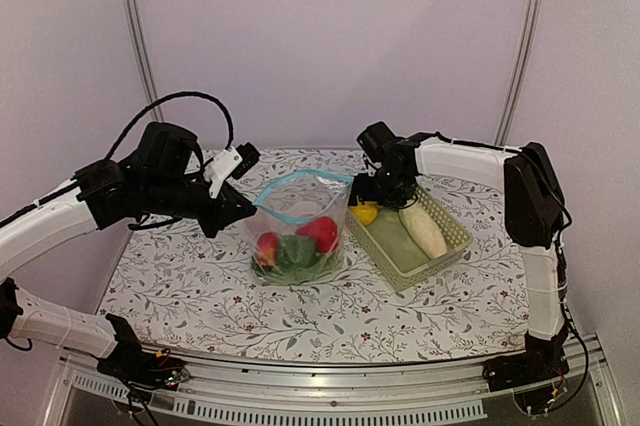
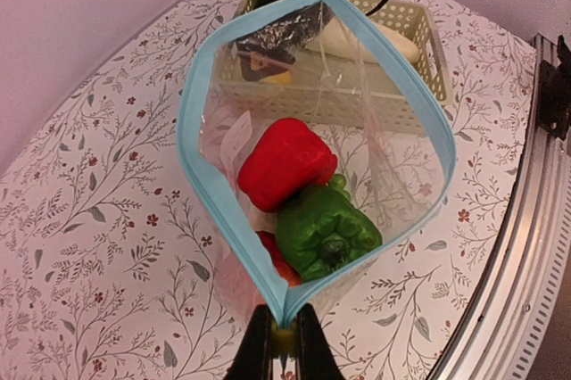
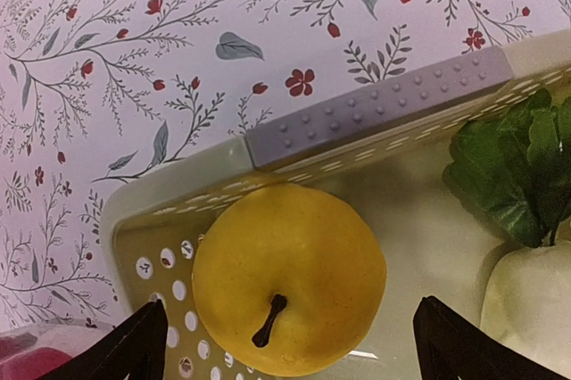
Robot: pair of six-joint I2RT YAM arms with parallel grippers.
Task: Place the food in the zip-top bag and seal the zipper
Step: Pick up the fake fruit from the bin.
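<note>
The see-through zip-top bag (image 1: 298, 236) stands in the middle of the table with its mouth held wide. Its light-blue zipper (image 2: 201, 152) forms an open loop. My left gripper (image 2: 284, 337) is shut on the near corner of that strip. Inside the bag lie a red pepper (image 2: 285, 162), a green pepper (image 2: 326, 230) and another red piece (image 2: 278, 262). My right gripper (image 3: 290, 344) hangs open over the basket, its fingers on either side of the yellow apple (image 3: 290, 277) without touching it. The white radish (image 1: 423, 229) with green leaves (image 3: 517, 166) lies beside the apple.
The pale green lattice basket (image 1: 441, 260) sits right of the bag, touching it, with a grey studded strip (image 3: 375, 117) on its rim. A metal rail (image 1: 330, 386) runs along the table's near edge. Walls close in behind and on both sides.
</note>
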